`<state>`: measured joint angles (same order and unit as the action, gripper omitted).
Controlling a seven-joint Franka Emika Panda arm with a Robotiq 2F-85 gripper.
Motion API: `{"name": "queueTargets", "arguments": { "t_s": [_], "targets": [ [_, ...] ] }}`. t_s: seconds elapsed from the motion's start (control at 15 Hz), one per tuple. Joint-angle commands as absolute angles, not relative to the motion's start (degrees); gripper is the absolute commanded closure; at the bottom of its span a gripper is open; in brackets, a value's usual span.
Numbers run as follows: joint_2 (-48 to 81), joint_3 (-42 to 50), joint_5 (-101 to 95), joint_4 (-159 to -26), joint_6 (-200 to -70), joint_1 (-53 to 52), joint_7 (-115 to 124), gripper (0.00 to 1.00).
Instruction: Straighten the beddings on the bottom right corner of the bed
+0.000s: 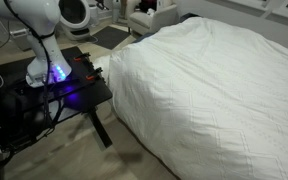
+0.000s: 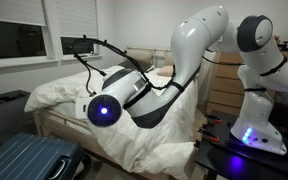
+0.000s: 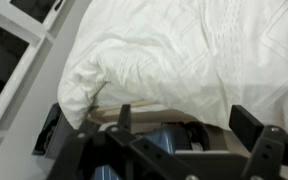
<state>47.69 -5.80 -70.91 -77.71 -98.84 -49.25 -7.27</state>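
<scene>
place: home bedroom | evidence: a wide bed (image 2: 46, 122) is lying under white beddings (image 1: 214, 90) | a wooden dresser (image 2: 224, 85) is standing behind | a blue suitcase (image 2: 29, 160) is sitting beside the bed's corner | a white armchair (image 1: 149, 18) is standing beyond | a window (image 2: 24, 40) is showing above the bed

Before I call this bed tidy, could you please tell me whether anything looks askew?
Yes: in the wrist view the beddings bunch into a rumpled lump at the corner, hitched up so a strip of the bed underneath shows uncovered.
</scene>
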Motion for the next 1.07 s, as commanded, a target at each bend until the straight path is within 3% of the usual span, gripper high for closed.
{"name": "queueTargets", "arguments": {
  "t_s": [0.0, 0.27, 0.47, 1.0],
  "targets": [
    [44.1, -5.3, -71.3, -82.0, -89.1, -48.4, -2.0, 0.0],
    [41.9, -6.1, -69.5, -84.6, -77.4, -45.9, 4.1, 0.0],
    [38.2, -7.6, -66.6, -89.0, -75.8, -41.0, 9.4, 0.0],
    [26.1, -11.6, -57.8, -104.7, -100.0, -18.7, 10.2, 0.0]
  ]
}}
